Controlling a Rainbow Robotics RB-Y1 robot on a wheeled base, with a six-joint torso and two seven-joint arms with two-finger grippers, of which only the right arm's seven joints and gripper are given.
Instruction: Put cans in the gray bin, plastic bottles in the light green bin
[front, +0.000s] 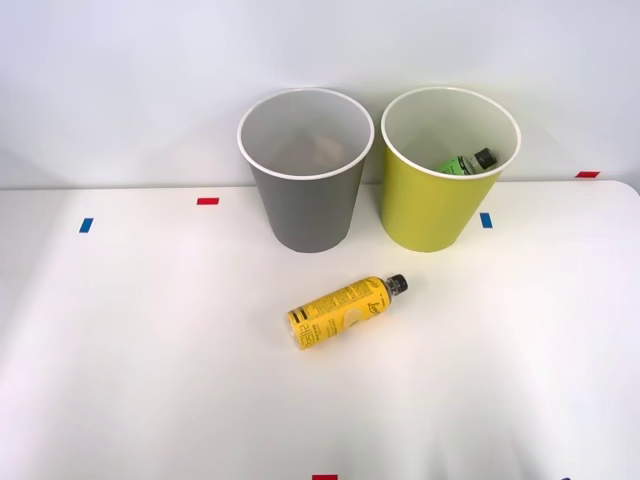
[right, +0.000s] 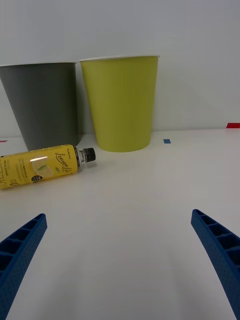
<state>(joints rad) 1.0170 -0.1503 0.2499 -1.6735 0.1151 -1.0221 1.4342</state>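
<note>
On the white table (front: 120, 380) the gray bin (front: 305, 205) and the light green bin (front: 435, 205) stand upright side by side at the far edge, the gray one to the left, with a narrow gap between them. The green-labelled bottle (front: 462, 163) leans inside the light green bin, while the yellow-labelled bottle (front: 340, 312) lies on its side on the table just in front of the bins, dark cap towards the light green one. The right gripper (right: 120, 260) hangs low over the table with its blue fingers (right: 220, 250) spread wide, holding nothing, the yellow-labelled bottle ahead of it and well apart
</note>
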